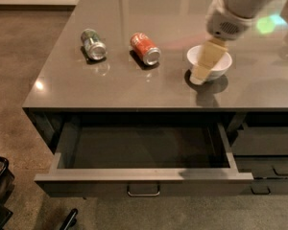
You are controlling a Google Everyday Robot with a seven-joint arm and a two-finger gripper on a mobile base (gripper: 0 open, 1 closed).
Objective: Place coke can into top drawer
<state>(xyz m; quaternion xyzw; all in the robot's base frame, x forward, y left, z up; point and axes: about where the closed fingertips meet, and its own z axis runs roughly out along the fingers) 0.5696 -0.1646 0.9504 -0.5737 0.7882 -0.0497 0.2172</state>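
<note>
No lettering reads on the coke can, left of the gripper.

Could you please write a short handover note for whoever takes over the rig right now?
Gripper: hangs over the white bowl on the right part of the countertop; it is not holding the coke can.
Coke can: lies on its side on the countertop, left of the bowl and right of the green can, apart from both.
Top drawer: pulled open below the counter's front edge, no can in it.
Done: the drawer is open.
Left: bring the gripper left to the coke can, grasp it, lift it and set it into the top drawer.
</note>
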